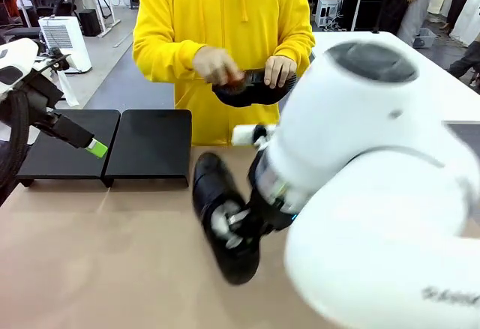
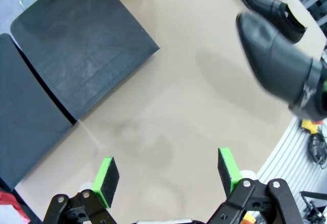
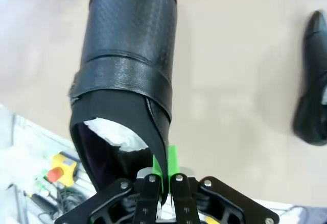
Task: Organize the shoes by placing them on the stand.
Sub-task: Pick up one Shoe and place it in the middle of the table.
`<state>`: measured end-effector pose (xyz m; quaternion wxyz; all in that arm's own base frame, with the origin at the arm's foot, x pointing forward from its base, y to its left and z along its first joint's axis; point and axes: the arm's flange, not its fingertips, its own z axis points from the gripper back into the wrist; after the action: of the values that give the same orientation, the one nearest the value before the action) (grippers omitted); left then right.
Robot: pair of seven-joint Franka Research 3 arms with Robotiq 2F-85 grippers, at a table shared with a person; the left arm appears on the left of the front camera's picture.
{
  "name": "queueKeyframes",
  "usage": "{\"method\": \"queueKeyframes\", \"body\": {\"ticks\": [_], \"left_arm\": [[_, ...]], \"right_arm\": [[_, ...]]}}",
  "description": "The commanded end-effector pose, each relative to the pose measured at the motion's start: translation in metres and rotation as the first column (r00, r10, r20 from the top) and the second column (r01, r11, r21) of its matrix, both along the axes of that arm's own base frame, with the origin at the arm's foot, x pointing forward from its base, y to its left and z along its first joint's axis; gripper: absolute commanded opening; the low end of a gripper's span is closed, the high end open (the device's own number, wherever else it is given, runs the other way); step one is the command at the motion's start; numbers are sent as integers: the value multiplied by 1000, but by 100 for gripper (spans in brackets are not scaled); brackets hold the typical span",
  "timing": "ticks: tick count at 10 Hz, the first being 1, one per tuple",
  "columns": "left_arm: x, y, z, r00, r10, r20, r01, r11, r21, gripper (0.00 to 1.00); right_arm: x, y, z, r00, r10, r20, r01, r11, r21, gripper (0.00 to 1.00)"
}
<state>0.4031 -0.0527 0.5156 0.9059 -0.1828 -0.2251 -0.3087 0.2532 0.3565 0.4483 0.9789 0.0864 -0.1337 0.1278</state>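
The gray lettering (image 1: 450, 295) on my right arm is too blurred to read.

My right gripper (image 3: 164, 168) is clamped on the thin side wall of a black shoe (image 3: 127, 45) near its heel, one green pad inside against the white paper stuffing. The toe points straight away from my fingers. Off to one side of this gripper, a second shoe (image 3: 311, 96) lies on the tan table.

My left gripper (image 2: 168, 170) hangs with its jaws spread wide and nothing between the pads. The black stand (image 2: 76, 45) lies just ahead of its fingertips. Across from it, the person's hands (image 1: 216, 65) hold a third shoe (image 1: 251, 89).
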Motion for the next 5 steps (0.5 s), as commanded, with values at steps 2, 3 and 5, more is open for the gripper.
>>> {"method": "queueKeyframes", "body": {"ticks": [2, 3, 5], "left_arm": [[0, 3, 0, 1000, -19, 5, 19, 1000, -22, 100], [0, 3, 0, 1000, -19, 5, 19, 1000, -22, 100], [0, 3, 0, 1000, -19, 5, 19, 1000, -22, 100]], "right_arm": [[13, 48, -48, 998, -46, -43, 46, 999, -10, 0], [14, 52, -57, 996, -81, -34, 80, 996, -32, 0], [18, 51, -72, 986, -162, -26, 159, 984, -82, 0]]}}
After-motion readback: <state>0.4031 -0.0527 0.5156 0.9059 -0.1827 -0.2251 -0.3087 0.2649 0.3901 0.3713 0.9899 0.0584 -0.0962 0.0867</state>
